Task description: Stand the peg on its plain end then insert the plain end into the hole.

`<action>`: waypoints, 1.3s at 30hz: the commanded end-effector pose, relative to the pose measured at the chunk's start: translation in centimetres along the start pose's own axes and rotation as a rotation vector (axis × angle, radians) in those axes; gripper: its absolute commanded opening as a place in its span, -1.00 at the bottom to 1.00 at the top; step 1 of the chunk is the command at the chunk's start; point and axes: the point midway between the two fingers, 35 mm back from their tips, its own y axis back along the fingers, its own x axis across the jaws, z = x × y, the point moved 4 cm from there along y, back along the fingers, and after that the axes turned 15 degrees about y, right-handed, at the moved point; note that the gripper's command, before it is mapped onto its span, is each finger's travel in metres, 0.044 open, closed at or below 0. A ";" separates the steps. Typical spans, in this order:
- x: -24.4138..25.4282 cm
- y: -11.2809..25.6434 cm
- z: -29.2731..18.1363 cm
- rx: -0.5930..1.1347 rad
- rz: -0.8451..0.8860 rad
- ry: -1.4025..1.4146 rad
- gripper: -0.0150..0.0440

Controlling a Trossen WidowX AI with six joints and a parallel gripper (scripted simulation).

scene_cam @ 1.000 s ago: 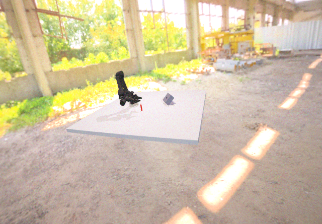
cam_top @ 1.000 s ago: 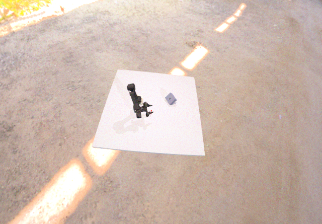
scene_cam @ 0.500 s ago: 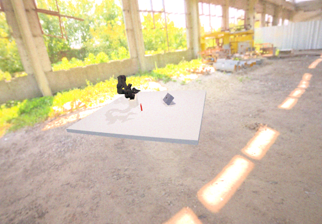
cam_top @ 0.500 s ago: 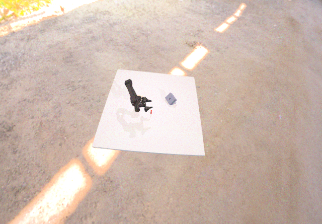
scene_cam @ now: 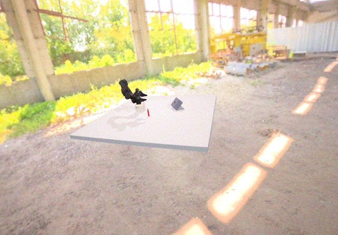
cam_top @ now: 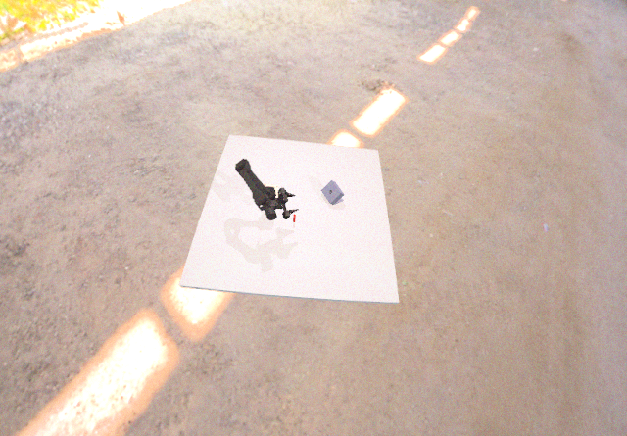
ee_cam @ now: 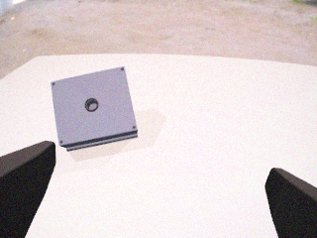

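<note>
The red peg (cam_top: 294,218) (scene_cam: 148,112) stands upright on the table (cam_top: 349,264) (scene_cam: 177,134) (ee_cam: 223,109). It is outside the wrist view, and its white band is too small to make out clearly. My gripper (cam_top: 295,203) (scene_cam: 146,97) (ee_cam: 165,168) is wide open and empty, raised above the table and apart from the peg. The grey-blue sloped panel (cam_top: 334,197) (scene_cam: 178,104) (ee_cam: 74,121) stands beyond the fingertips. Its one round hole (ee_cam: 91,104) faces up at a slant and is empty; in the wrist view it lies left of the middle.
The panel has small dark dots near its corners, and its shadow lies beside it. The arm's shadow falls on the table near the peg. The table's far edge (ee_cam: 173,55) shows beyond the panel in the wrist view, with bare ground past it.
</note>
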 end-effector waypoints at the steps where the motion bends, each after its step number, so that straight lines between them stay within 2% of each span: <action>1: 0.1 -0.4 -0.6 0.064 0.075 -0.106 1.00; 13: 0.8 -1.3 -2.1 0.309 0.279 -0.340 1.00; 23: 1.3 -1.9 -3.2 0.592 0.408 -0.436 1.00; 31: 1.3 -2.4 -3.8 0.844 0.447 -0.427 1.00; 39: 0.8 -3.1 -3.9 1.077 0.410 -0.339 1.00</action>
